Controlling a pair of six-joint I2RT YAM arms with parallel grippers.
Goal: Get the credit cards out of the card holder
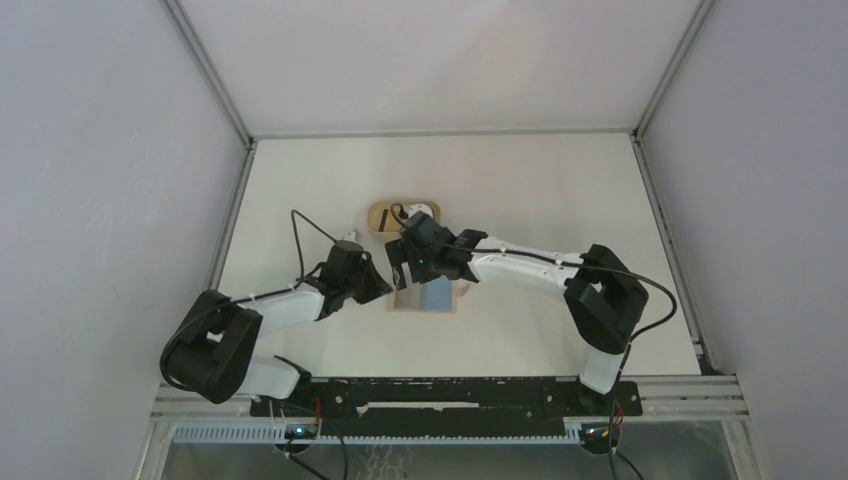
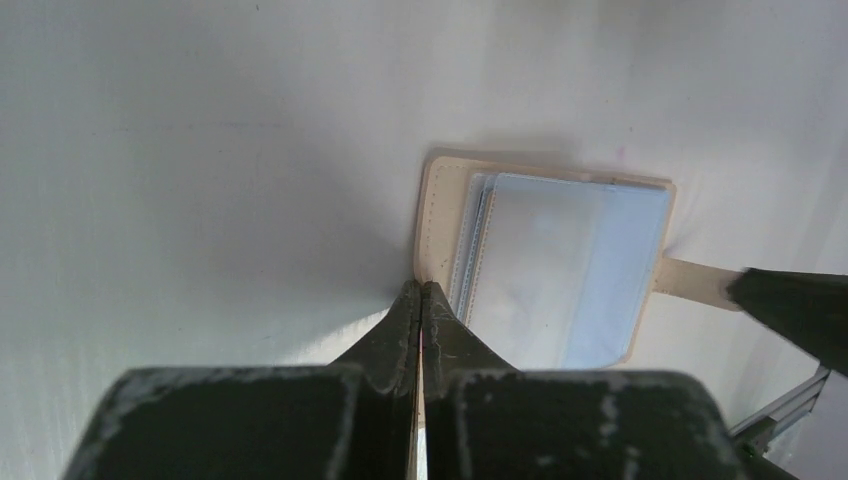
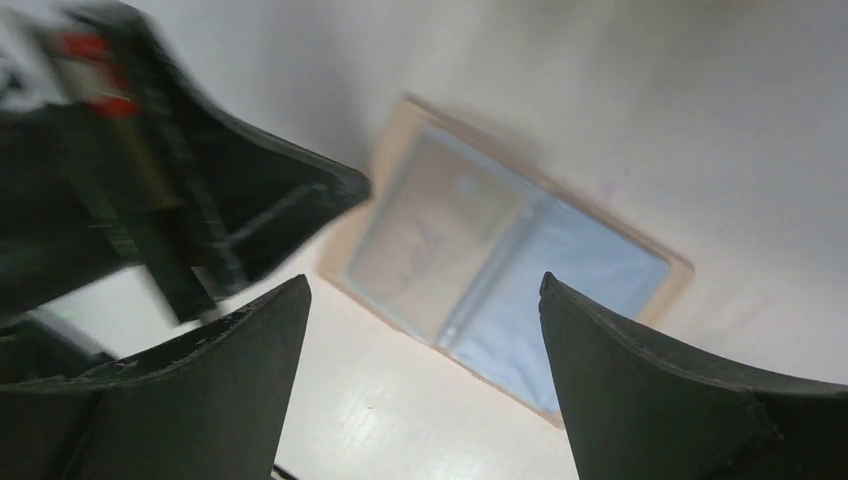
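Observation:
The card holder [image 1: 432,297] lies open and flat on the table, tan-rimmed with pale blue clear pockets inside. It also shows in the left wrist view [image 2: 560,265] and the right wrist view [image 3: 510,265]. Its closure tab [image 2: 693,279] points away from the left gripper. A pale card face shows through one pocket [image 3: 440,235]. My left gripper [image 1: 387,287] is shut, with its fingertips [image 2: 420,292] at the holder's left edge, about midway along. My right gripper [image 1: 406,270] is open and hovers just above the holder [image 3: 422,285]. One of its fingers [image 2: 795,308] is over the holder's left part.
An oval light-wood tray [image 1: 382,215] sits just behind the right gripper, with a small white and dark item in it. Grey walls close off the table on the left, right and back. The two grippers are very close together over the holder.

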